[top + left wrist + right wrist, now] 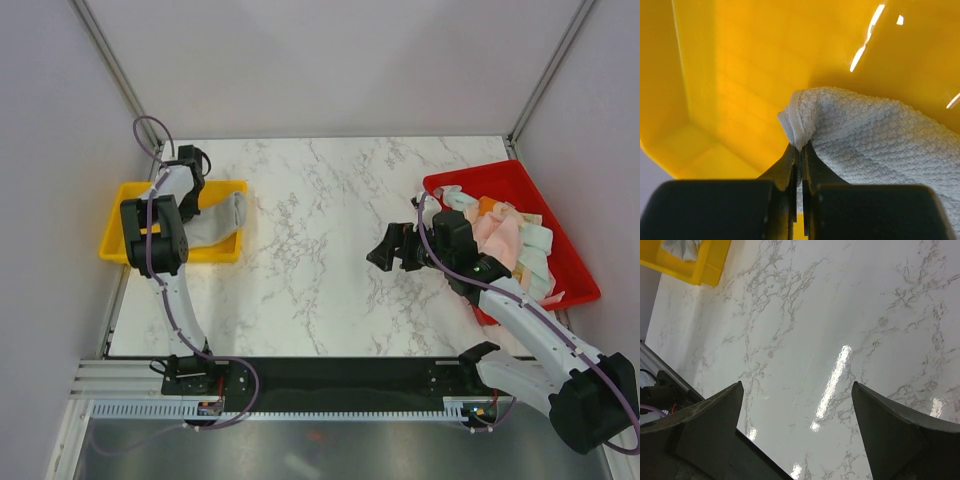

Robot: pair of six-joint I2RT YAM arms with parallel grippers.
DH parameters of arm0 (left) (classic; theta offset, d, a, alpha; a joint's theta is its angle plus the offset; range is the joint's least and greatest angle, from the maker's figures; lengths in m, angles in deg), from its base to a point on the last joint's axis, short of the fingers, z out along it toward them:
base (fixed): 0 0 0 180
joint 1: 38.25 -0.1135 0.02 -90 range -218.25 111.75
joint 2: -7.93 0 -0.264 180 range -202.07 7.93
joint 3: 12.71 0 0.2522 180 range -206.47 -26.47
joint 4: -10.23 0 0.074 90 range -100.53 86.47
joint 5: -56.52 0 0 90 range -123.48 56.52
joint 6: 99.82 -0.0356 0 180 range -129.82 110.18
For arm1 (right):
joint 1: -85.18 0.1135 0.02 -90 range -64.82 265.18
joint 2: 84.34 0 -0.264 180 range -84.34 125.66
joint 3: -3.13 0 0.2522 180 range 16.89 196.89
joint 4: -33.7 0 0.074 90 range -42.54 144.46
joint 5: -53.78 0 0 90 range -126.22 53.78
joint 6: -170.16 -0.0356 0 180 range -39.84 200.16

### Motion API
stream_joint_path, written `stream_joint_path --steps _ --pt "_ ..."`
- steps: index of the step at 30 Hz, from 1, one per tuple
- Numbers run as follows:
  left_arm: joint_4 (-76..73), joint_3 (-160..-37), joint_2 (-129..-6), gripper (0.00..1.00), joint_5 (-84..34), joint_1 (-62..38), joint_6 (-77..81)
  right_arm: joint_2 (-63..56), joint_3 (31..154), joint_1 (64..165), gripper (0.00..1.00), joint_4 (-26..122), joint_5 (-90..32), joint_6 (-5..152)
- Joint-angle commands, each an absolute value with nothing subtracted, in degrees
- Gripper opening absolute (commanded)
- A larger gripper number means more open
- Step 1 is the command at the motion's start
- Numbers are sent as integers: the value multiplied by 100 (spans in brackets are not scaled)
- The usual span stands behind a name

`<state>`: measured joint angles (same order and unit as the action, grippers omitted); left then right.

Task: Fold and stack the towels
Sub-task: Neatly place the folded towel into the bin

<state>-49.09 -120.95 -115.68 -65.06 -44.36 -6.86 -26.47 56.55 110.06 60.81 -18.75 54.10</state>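
Yellow bin (222, 252): it stands at the left edge of the marble table (310, 290), and you see its glossy inner wall in the left wrist view (740, 60).
Grey-white towel (222, 218): it lies inside the yellow bin. In the left wrist view its textured cloth (880, 140) rises to a small folded peak, just at your fingers.
Left gripper (193, 200): your jaws are pressed nearly together (799, 150) and they pinch the edge of the grey-white towel, low in the bin.
Right gripper (385, 248): your jaws stand wide apart (796, 385) and hold nothing. They hang over bare marble, between the bin and the red tray, closer to the tray.
Red tray (470, 185): it sits at the right side of the table, turned at an angle.
Other towels (500, 235): they are heaped loosely in the red tray. You can tell pale pink (497, 245), mint green (538, 240) and a bit of orange (490, 207). They are crumpled, not folded.
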Motion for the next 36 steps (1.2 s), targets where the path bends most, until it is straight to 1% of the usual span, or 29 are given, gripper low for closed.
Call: stream_joint_path --steps 1,6,9,10,13,14,16,18,19,22,23,25,27,28,29,33,34,36 --pt "-4739 -12508 -11809 2 -6767 -4555 -735 -2651 5916 10987 98 5906 -1952 5477" --pt "-4721 -12895 -12197 2 -6881 -4581 -709 -2616 6030 10996 98 5906 -1970 5494" --pt "-4712 -13035 -12267 5 -7031 -4642 -657 -2545 6127 10996 98 5950 -1970 5520" --pt "-4721 -13079 -12259 10 -7109 -4686 -639 -2528 6136 10996 98 5942 -1961 5529" --pt "-4712 -13141 -12118 19 -7171 -4765 -595 -2492 6189 10996 98 5941 -1935 5529" --pt "-4704 -13176 -12083 23 -7180 -4783 -586 -2484 6189 10996 98 5950 -1952 5546" --pt "-4686 -13264 -12057 28 -7163 -4862 -604 -2484 6198 10996 98 5942 -1944 5547" --pt "-4721 -13457 -12127 39 -7102 -4889 -639 -2466 6207 10996 98 5941 -1935 5538" --pt "-4747 -13501 -12127 52 -7032 -4889 -613 -2457 6215 10996 98 5950 -1917 5529" --pt "-4844 -13581 -11891 60 -6874 -4863 -438 -2449 6224 10996 98 5968 -1943 5529" --pt "-4853 -13589 -11811 66 -6890 -4845 -402 -2449 6224 10996 98 5985 -1943 5520" --pt "-4888 -13589 -11479 71 -6812 -4793 -367 -2457 6259 10996 98 6012 -1952 5503" --pt "-4906 -13546 -11232 73 -6724 -4731 -340 -2492 6286 10996 98 6038 -1952 5503" --pt "-4914 -13511 -11117 74 -6489 -4661 -236 -2519 6303 10996 98 6082 -1961 5485" --pt "-4906 -13380 -10846 74 -6295 -4626 -182 -2536 6321 10996 98 6099 -1978 5476" --pt "-4897 -12905 -10396 74 -5811 -4406 125 -2572 6435 10996 98 6170 -1996 5424" --pt "-4880 -12669 -10343 74 -5348 -4397 317 -2563 6444 10996 98 6187 -1996 5406" --pt "-4713 -12361 -10229 72 -4836 -4405 520 -2563 6496 10996 98 6205 -2005 5388"
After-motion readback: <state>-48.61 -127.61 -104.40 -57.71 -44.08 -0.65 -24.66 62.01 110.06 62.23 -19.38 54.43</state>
